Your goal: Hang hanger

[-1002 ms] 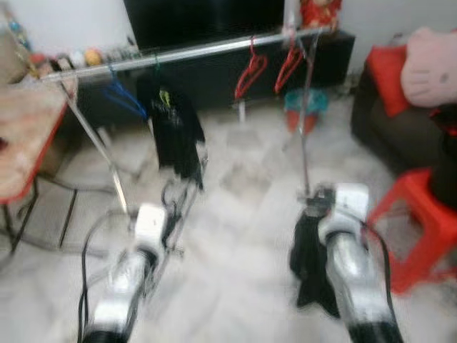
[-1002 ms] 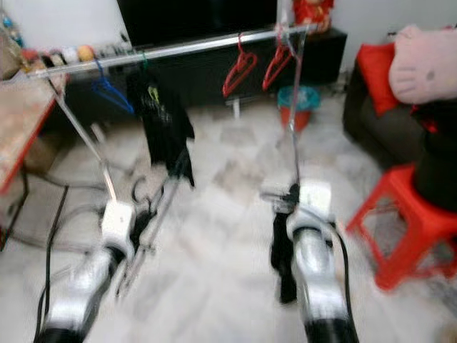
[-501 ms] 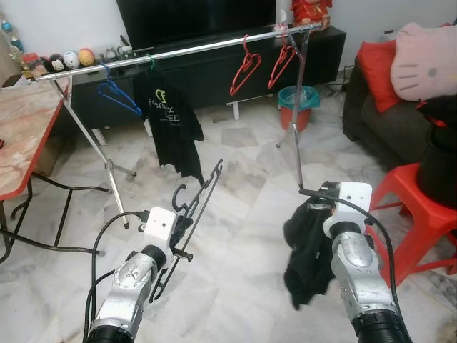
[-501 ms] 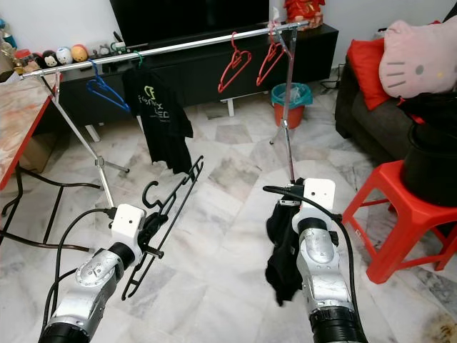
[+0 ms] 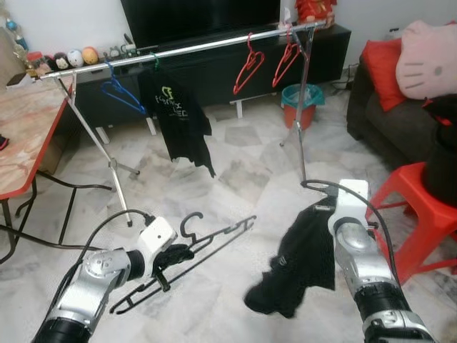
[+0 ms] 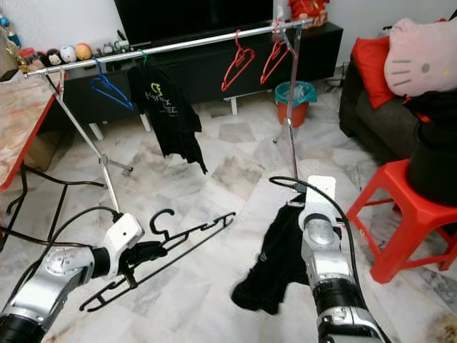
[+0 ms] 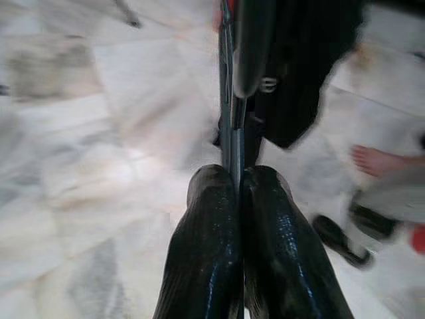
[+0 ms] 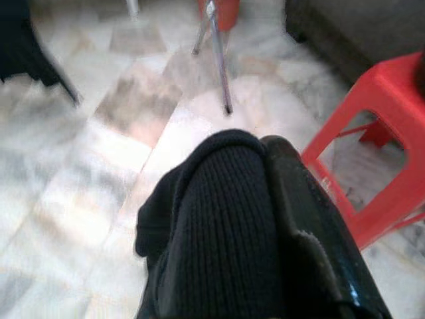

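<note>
Black wire hanger point(image 5: 187, 256) has swung down from steeply tilted half a second ago to a shallower slant now, hook end point(image 5: 191, 220) up near the left wrist, long bar running out toward the robot's right over the floor. Left gripper point(image 7: 234, 199) is clamped tight on it, fingers point(image 7: 206, 239) pressed together with the wire between them, no gap. Right gripper point(image 8: 265, 219) has its fingers closed on a bunched dark garment point(image 5: 296, 261), which now trails lower and further left than before, its free end close under the hanger's far tip. Reads to me as lining up to thread the garment onto the hanger, so the hang itself is not started. Clothes rail point(image 5: 178, 50) stands well apart, ahead, carrying a blue hanger point(image 5: 121, 94), a black T-shirt point(image 5: 182, 118) and two red hangers point(image 5: 268, 61); open rail between the shirt and the reds looks like the likely slot. Red stool point(image 5: 418, 214) sits just beside the right arm, so watch clearance there.
</note>
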Tool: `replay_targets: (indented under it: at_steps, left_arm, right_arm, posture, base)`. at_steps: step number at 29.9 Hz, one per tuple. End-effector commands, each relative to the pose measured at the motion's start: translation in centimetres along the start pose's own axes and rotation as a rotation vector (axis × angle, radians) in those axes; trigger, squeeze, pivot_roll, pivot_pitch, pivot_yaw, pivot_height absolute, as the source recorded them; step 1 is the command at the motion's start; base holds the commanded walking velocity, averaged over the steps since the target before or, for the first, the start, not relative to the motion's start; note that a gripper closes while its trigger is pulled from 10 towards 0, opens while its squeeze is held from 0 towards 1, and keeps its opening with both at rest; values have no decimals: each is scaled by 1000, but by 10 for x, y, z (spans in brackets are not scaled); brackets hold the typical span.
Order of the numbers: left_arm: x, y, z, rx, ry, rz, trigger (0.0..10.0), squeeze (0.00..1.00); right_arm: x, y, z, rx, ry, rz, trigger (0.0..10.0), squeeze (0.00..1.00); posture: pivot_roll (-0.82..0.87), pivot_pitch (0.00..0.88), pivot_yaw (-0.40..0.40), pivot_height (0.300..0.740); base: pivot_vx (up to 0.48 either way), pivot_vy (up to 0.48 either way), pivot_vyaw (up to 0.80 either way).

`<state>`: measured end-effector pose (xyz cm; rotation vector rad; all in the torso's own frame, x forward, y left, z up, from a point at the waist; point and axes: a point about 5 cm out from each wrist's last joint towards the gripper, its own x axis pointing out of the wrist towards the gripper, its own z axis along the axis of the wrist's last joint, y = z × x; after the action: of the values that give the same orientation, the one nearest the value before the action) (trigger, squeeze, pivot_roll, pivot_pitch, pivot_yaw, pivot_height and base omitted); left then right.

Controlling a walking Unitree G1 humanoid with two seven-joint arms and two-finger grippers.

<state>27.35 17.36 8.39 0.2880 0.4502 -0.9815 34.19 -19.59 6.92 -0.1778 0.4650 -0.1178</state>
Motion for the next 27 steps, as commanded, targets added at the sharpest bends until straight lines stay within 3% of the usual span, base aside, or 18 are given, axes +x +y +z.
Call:
replay_targets:
  at_steps: [1, 2, 5, 11, 14, 17, 22, 27]
  left_arm:
    - [-2, -1, 11, 17, -8, -74, 10000, 0]
    - [-3, -4, 12, 19, 2, -114, 10000, 0]
    - [-2, -6, 16, 12, -6, -143, 10000, 0]
    - [4, -18, 29, -8, -55, -230, 10000, 0]
    - [4, -23, 31, -10, -51, -277, 10000, 0]
    - [2, -31, 34, 2, -48, -336, 10000, 0]
    - [7, -35, 41, 6, -72, -351, 10000, 0]
    - [16, -38, 51, 32, -92, -337, 10000, 0]
  right_arm:
    - [1, 22, 2, -96, 36, 144, 10000, 0]
    - [2, 25, 5, -173, 31, 160, 10000, 0]
    - [3, 28, 6, -214, 36, 176, 10000, 0]
    - [8, 30, 16, -195, 34, 168, 10000, 0]
    - [10, 23, 20, -187, 41, 118, 10000, 0]
    - [13, 12, 26, -121, 37, 36, 10000, 0]
    - [13, 17, 24, -130, 45, 70, 10000, 0]
    - [13, 25, 24, -31, 41, 88, 10000, 0]
  posture:
    - [-118, 0, 119, 740]
    - [-118, 0, 119, 740]
    - [-117, 0, 119, 740]
    - [-114, 0, 114, 740]
    - [-111, 0, 111, 740]
    - [-111, 0, 111, 740]
    - [-102, 0, 108, 740]
    - [-97, 0, 107, 740]
  base:
    - [0, 0, 0]
    - [0, 0, 0]
    - [0, 0, 0]
    - [0, 0, 0]
    - [0, 0, 0]
    - [0, 0, 0]
    - [0, 0, 0]
    - [0, 0, 0]
